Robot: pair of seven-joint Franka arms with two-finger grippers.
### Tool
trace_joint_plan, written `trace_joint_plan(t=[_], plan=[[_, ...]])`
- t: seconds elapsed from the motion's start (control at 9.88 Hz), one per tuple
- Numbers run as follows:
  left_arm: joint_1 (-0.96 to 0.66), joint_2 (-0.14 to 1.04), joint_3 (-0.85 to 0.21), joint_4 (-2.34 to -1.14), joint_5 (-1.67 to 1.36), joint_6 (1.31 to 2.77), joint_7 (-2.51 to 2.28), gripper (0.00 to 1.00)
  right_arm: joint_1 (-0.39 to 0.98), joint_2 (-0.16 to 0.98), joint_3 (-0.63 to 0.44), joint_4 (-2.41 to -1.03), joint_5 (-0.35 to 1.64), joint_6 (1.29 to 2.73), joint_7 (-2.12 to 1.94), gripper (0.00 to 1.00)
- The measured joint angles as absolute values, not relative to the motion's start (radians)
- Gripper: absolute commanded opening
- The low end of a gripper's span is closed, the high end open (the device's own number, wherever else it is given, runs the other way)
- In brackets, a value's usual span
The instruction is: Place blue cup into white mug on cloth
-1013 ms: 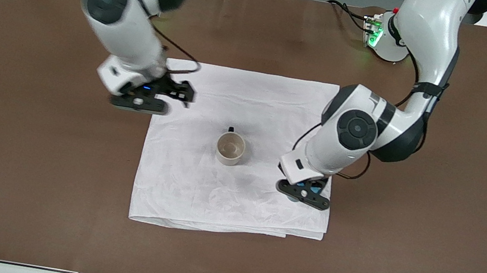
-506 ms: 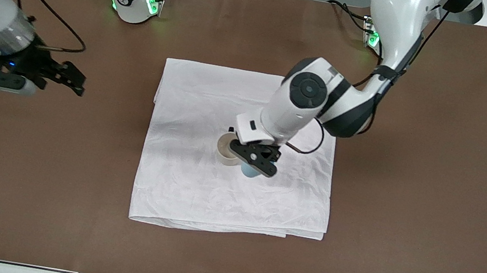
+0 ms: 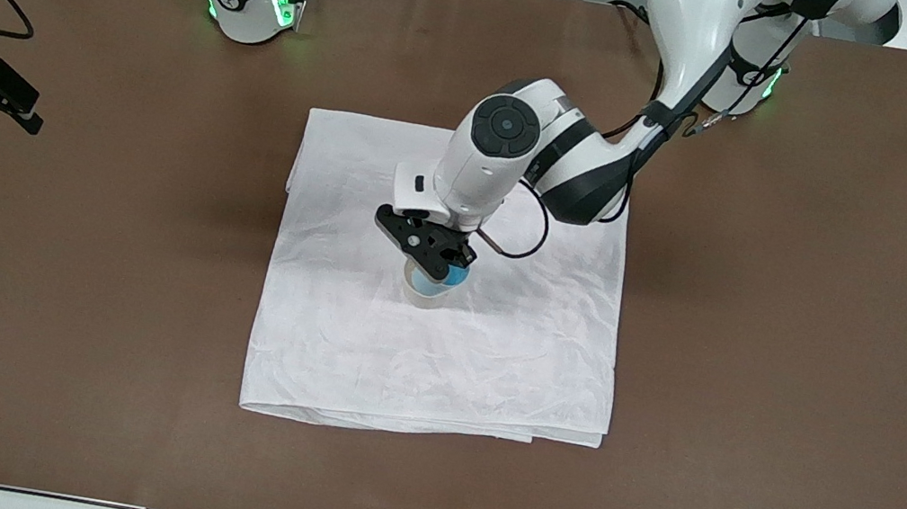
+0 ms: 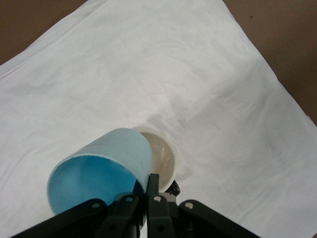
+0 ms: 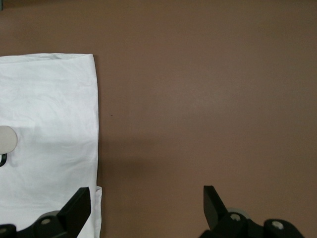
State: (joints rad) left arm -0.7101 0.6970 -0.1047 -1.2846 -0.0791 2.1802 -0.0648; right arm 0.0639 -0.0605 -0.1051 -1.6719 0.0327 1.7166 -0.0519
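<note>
- The left gripper (image 3: 436, 263) pinches the blue cup (image 4: 101, 168) by its wall, fingers closed on it, directly over the white mug (image 4: 162, 157), which stands near the middle of the cloth (image 3: 491, 361).
- Step in hand, I judge: lining the cup up above the mug's mouth.
- Next: lower it straight in, then release.
- The right gripper (image 5: 146, 206) is still moving away, fingers spread wide and empty, over bare table at the right arm's end.

A light-blue cup (image 4: 106, 163) with bright blue inside, an off-white cream-lined mug (image 4: 162, 158), a white cloth (image 3: 367, 341).
</note>
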Motion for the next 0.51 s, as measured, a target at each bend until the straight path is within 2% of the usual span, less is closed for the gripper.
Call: trace_joint_plan(t=[0.2, 0.51], plan=[[-0.718, 0.715, -0.105, -1.285, -0.059, 2.199, -0.047, 0.0, 0.064, -0.061, -0.102, -1.608, 0.033, 1.661, -0.051, 0.99], [-0.723, 0.718, -0.106, -1.284, -0.026, 2.2, -0.039, 0.0, 0.063, -0.05, -0.101, -1.585, 0.032, 1.654, -0.051, 1.0]])
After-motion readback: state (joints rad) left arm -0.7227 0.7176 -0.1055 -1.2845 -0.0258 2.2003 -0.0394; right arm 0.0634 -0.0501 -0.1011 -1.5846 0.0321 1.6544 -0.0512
